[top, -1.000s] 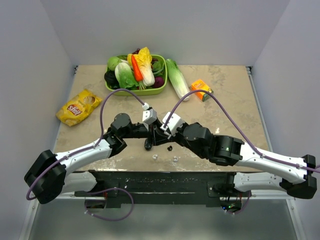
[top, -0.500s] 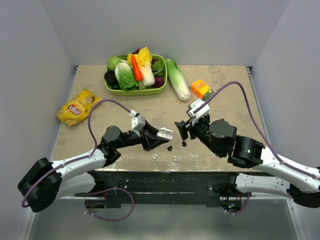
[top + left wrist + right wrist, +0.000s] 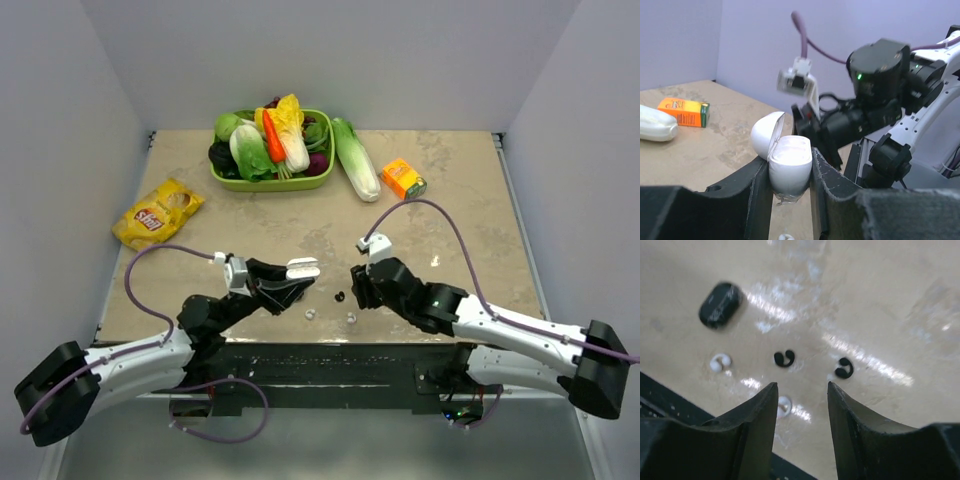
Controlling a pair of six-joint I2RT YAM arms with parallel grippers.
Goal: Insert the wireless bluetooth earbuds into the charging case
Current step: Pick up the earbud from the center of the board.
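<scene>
— Where do the buds lie?

— All four are loose on the beige marbled tabletop [image 3: 250,215], close to its near edge. Nearest are the two tiny white earbuds [image 3: 310,313], side by side but apart. Just beyond them are the two tiny glossy black earbuds [image 3: 784,358], with a glossy black oval case [image 3: 717,305] lying near them.

— And the pincers?

— The right gripper [image 3: 800,387] hangs low over the buds, its fingers apart and empty, with one white bud showing between them. Left of the buds, the left gripper [image 3: 790,162] is clamped on the lower half of the white egg-shaped plastic charging case [image 3: 790,150], held up with its lid hinged open.

— How would a bud handle?

— I'd judge it nearly weightless, hard and smooth — apt to skid or flick out from under a fingertip. Best to straddle its thickest part, come down almost to the table and close gently. The case looks rigid and slick too, but the low grip leaves its top clear.

— Anything farther back?

— A crinkly yellow chip bag [image 3: 157,212] at the left, a green plastic basket [image 3: 265,184] heaped with vegetables at the far edge, a pale long cabbage [image 3: 356,172] just right of it, and a small orange carton [image 3: 403,179] beyond that.
</scene>
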